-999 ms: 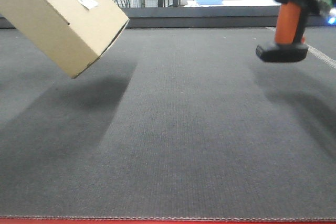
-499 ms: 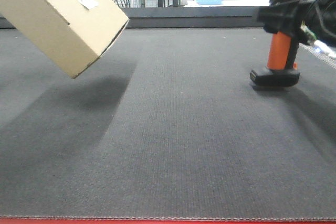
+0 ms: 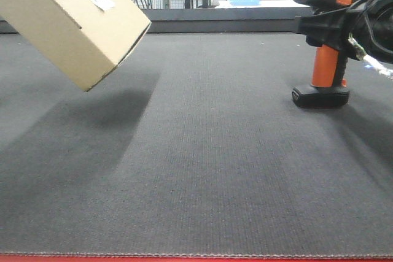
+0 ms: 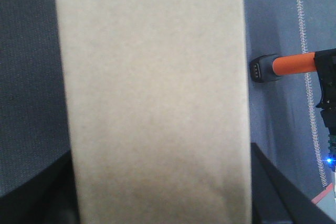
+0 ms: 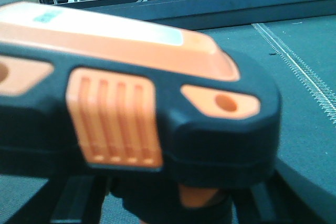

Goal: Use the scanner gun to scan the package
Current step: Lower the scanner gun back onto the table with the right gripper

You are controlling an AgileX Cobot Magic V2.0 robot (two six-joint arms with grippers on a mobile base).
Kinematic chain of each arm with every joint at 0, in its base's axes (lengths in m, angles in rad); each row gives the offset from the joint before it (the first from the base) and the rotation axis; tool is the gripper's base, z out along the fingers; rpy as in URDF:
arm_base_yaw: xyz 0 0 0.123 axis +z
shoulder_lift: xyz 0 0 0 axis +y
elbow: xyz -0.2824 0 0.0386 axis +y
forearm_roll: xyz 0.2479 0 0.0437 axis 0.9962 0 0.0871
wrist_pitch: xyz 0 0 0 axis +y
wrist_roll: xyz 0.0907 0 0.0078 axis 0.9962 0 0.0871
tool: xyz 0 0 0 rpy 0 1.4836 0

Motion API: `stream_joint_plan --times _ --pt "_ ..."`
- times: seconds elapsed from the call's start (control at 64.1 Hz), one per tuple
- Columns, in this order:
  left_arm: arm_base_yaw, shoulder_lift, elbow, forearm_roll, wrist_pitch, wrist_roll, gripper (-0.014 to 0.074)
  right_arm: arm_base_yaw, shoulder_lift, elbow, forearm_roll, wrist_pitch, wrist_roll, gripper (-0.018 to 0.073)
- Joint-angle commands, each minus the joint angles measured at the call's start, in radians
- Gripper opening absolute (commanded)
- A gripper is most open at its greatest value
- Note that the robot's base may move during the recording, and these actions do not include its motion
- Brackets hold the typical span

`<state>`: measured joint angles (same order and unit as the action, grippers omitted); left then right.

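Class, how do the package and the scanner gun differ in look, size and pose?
Look: the package is plain tan cardboard; the scanner gun is black and orange.
Size: the package is clearly bigger than the scanner gun.
Pose: the package hangs tilted in the air; the scanner gun stands upright, foot at the mat.
Both are over that mat.

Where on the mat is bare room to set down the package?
The widest bare patch is the middle of the mat, between the package, in the air at the left, and the scanner gun standing at the right, down to the near edge. Under the package it is bare. Only the right, around the scanner gun, is crowded.
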<state>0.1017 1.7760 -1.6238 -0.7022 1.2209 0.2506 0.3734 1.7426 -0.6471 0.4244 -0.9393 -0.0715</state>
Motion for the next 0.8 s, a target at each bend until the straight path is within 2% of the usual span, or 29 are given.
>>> stream_joint_plan --times 0.0,0.094,0.172,0.25,0.297,0.312,0.343,0.375,0.406,0.437,0.64,0.78 --pt "-0.003 -0.007 -0.006 -0.027 0.000 -0.001 -0.0111 -0.005 -0.010 -0.008 -0.011 -0.055 0.002 -0.0162" --pt "-0.003 -0.007 -0.006 -0.027 0.000 -0.001 -0.0111 -0.005 -0.010 -0.008 -0.011 -0.052 0.002 -0.0160" --pt "-0.003 -0.007 -0.006 -0.027 0.000 -0.001 -0.0111 -0.005 -0.010 -0.008 -0.011 -0.049 0.002 -0.0099" --pt "-0.003 -0.007 -0.006 -0.027 0.000 -0.001 -0.0111 -0.005 -0.010 -0.008 -0.011 -0.045 0.002 0.0063" --pt "-0.003 -0.007 -0.006 -0.027 0.000 -0.001 -0.0111 -0.005 -0.010 -0.008 -0.011 -0.039 0.002 0.0208" --pt "-0.003 -0.007 -0.006 -0.027 0.000 -0.001 -0.0111 -0.005 -0.010 -0.008 -0.011 -0.040 0.002 0.0230" --pt "-0.003 -0.007 -0.006 -0.027 0.000 -0.001 -0.0111 -0.005 -0.010 -0.008 -0.011 -0.040 0.002 0.0319" --pt "-0.003 -0.007 -0.006 -0.027 0.000 -0.001 -0.0111 -0.005 -0.010 -0.008 -0.011 -0.040 0.002 0.0466" --pt "-0.003 -0.007 -0.006 -0.027 0.000 -0.001 -0.0111 -0.005 -0.010 -0.008 -0.011 -0.040 0.002 0.0541" --pt "-0.003 -0.007 -0.006 -0.027 0.000 -0.001 -0.0111 -0.005 -0.010 -0.008 -0.011 -0.037 0.002 0.0575" --pt "-0.003 -0.007 -0.006 -0.027 0.000 -0.001 -0.0111 -0.005 -0.017 -0.008 -0.011 -0.004 0.002 0.0571" --pt "-0.003 -0.007 -0.006 -0.027 0.000 -0.001 -0.0111 -0.005 -0.051 -0.008 -0.011 0.071 0.000 0.0571"
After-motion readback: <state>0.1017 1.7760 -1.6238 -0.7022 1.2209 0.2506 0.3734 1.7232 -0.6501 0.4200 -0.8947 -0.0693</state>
